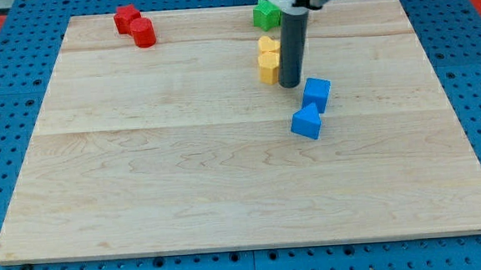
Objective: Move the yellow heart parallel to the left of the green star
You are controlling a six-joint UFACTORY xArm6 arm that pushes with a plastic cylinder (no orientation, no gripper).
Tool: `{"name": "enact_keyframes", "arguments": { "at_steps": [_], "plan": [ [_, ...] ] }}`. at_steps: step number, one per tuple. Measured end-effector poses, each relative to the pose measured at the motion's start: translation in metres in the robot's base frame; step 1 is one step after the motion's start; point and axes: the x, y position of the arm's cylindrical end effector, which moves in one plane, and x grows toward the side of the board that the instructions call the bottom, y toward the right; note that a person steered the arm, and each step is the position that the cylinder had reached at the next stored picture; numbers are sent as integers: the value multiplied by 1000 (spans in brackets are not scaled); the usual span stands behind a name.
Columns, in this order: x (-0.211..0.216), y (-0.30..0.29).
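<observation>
Two yellow blocks sit close together at the top centre of the wooden board: the upper yellow block and the lower yellow block; I cannot tell which one is the heart. A green block, partly hidden by the arm, sits just above them near the board's top edge. My tip rests on the board right beside the lower yellow block, on its right side, touching or nearly touching it.
Two blue blocks lie right of and below my tip: a blue cube and a blue wedge-like block. Two red blocks sit together at the board's top left. A blue pegboard surrounds the board.
</observation>
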Motion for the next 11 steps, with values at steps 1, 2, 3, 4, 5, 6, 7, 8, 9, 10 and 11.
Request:
{"name": "enact_keyframes", "arguments": {
  "at_steps": [1, 2, 3, 4, 5, 6, 7, 8, 9, 10, 11],
  "plan": [
    [-30, -4],
    [-52, -33],
    [-54, -46],
    [-37, -11],
    [-41, 18],
    [-67, -9],
    [-81, -2],
    [-99, -75],
    [-94, -89],
    [-82, -101],
    [-92, -117]
  ]
}}
